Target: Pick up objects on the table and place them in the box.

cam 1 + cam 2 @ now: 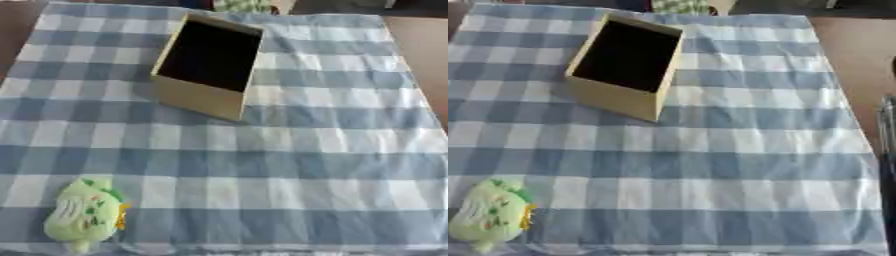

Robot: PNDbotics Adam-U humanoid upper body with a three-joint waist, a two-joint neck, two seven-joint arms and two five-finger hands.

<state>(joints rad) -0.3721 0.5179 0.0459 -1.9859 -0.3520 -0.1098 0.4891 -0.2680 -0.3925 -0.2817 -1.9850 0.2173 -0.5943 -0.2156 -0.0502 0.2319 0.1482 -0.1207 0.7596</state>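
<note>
A tan open-topped box (197, 102) with a dark inside stands on the blue-and-white checked cloth (289, 165), at the far middle-left, one corner turned towards me. A small light-green plush toy (86, 212) with darker green and orange spots lies near the cloth's front left corner, well apart from the box. Neither hand shows in either view. Nothing is visible inside the box's dark opening.
Brown tabletop (424, 45) shows past the cloth's right edge. A thin dark and silver strip (886, 165) runs down the right eye view's right edge; I cannot make out what it is. A green-and-white checked thing (241, 5) sits beyond the far edge.
</note>
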